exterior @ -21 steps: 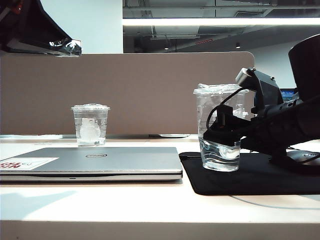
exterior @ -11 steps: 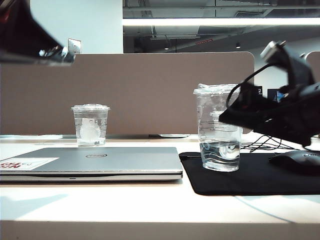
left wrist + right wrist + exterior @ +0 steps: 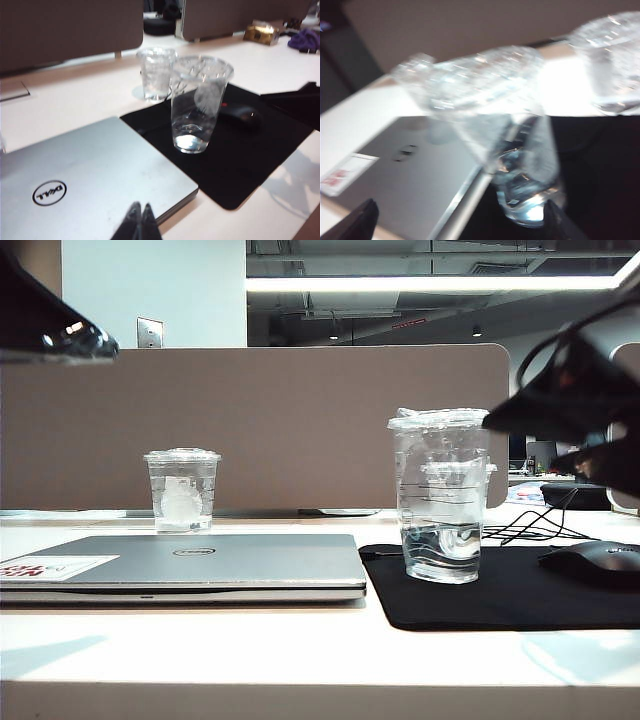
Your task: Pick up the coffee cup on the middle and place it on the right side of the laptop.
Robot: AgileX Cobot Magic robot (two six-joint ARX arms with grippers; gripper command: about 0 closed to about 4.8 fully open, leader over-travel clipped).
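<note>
The coffee cup (image 3: 440,495) is seen standing upright on a black mat (image 3: 520,595), just to the right of the laptop (image 3: 185,565). The cup is tall, round and made of clear plastic, wider at the top than at the bottom. A flat, crinkly clear lid is fitted on it, and thin lines are marked across its side. A little clear water is held at its bottom. It is not gripped by anything.

The laptop is flat, thin and silver-grey, with a smooth closed lid. A round logo (image 3: 49,193) is set on the lid, and a white sticker (image 3: 52,566) with red letters is stuck near one corner. The mat is soft-looking, flat and dull black. A dark, rounded mouse (image 3: 593,562) is laid on it.

A shorter clear cup (image 3: 181,489) with a white lump inside is placed behind the laptop, well apart from the tall cup. Another short cup (image 3: 156,73) is seen just behind the tall cup.

The right gripper (image 3: 457,220) is held up in the air, near the tall cup, with its two dark fingers spread wide and nothing between them. The left gripper (image 3: 139,220) is held above the laptop edge, with its dark tips pressed close together and nothing in them.
</note>
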